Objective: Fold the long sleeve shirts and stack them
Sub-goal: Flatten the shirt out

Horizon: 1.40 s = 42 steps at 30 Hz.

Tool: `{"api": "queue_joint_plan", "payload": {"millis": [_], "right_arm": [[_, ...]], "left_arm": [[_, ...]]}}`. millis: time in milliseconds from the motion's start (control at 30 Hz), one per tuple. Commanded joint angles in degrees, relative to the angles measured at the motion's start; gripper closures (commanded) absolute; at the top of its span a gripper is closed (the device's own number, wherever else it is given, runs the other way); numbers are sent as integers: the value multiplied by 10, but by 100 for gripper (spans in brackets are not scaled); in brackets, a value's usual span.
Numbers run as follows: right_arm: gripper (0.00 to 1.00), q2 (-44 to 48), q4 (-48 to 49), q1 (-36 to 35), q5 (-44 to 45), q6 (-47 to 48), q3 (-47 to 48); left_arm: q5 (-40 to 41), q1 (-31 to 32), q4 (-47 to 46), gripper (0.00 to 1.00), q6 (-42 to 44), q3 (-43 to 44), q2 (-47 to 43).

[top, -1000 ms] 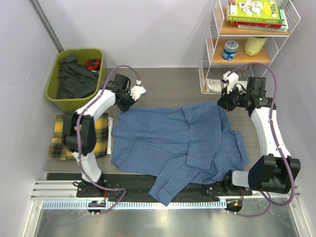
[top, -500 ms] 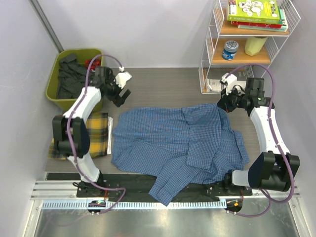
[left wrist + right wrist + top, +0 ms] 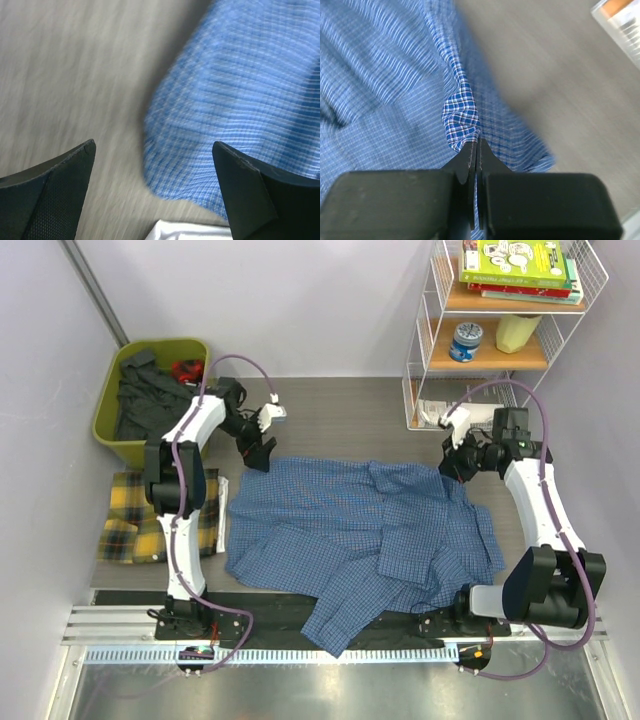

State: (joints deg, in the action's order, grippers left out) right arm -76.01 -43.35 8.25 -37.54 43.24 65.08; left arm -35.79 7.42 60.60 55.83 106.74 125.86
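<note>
The blue checked long sleeve shirt [image 3: 350, 530] lies spread over the table's middle, with a sleeve crossing its lower front. My left gripper [image 3: 258, 450] hovers open just above the shirt's far left corner; in the left wrist view the gripper [image 3: 154, 145] holds nothing, and the shirt's edge [image 3: 240, 100] lies below it. My right gripper [image 3: 452, 468] is shut on the shirt's far right edge. In the right wrist view the gripper [image 3: 476, 142] pinches a small fold of the cloth [image 3: 461, 117]. The yellow plaid shirt [image 3: 130, 525] lies folded at the left, partly behind my left arm.
A green bin [image 3: 125, 452] holding dark clothes stands at the far left. At the far right corner is a white wire shelf [image 3: 500, 355] with books and a can. A black strip [image 3: 280, 605] runs along the near edge, under the shirt's hanging sleeve.
My left gripper opened above the shirt's far left corner, swung toward the bin and came back over that corner. The right gripper shifted slightly nearer, still pinching cloth.
</note>
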Motion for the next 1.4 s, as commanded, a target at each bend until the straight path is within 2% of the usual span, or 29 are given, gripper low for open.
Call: {"api": "queue_joint_plan", "payload": {"millis": [0,200,333,400,433,467,533,567,633,667,767,833,900,967,1000,1033,1100,1167,1267,1367], "right_arm": [[99,47,-64,-2,-15,68,-52],[99,82,-96,-1,-14,123,-75],[99,121,-136,-2,-8,184,-92],[99,132,-138,-1,8,195,-109],[99,136,-137,0,27,199,-112],[99,140,-134,1,37,199,-113],[99,142,-133,12,44,194,-111],[99,142,-133,17,42,192,-110],[99,142,-132,24,39,192,-107],[99,140,-130,26,37,192,-105],[99,129,-131,29,34,190,-91],[99,125,-131,29,32,189,-79],[99,123,-132,28,30,188,-67],[99,123,-131,29,32,191,-63],[99,121,-130,29,38,192,-60],[99,117,-129,29,41,190,-58],[99,108,-128,31,48,184,-47],[99,103,-127,36,50,185,-41],[99,111,-128,49,56,199,-38],[99,128,-130,61,59,221,-50]], "left_arm": [[-113,22,87,0,96,28,-9],[-94,64,-9,0,72,-21,-19],[-75,86,-15,0,88,-9,-5],[-54,95,8,8,125,-2,-5],[-45,100,39,13,139,-3,-10],[-17,100,46,27,155,-8,-17],[16,94,78,45,164,-31,-46],[26,88,96,64,184,-40,-57],[59,77,128,77,210,-67,-90],[69,75,164,87,219,-76,-104],[104,74,164,97,199,-129,-162],[106,74,145,98,140,-158,-200],[117,81,95,92,71,-212,-264],[165,109,60,80,-16,-284,-330],[201,127,-1,79,-53,-316,-350],[250,166,-17,78,-123,-341,-368],[277,223,-45,71,-201,-398,-412],[289,252,-47,70,-280,-426,-433],[253,260,-34,65,-296,-466,-474],[234,259,-24,62,-268,-505,-541]]}}
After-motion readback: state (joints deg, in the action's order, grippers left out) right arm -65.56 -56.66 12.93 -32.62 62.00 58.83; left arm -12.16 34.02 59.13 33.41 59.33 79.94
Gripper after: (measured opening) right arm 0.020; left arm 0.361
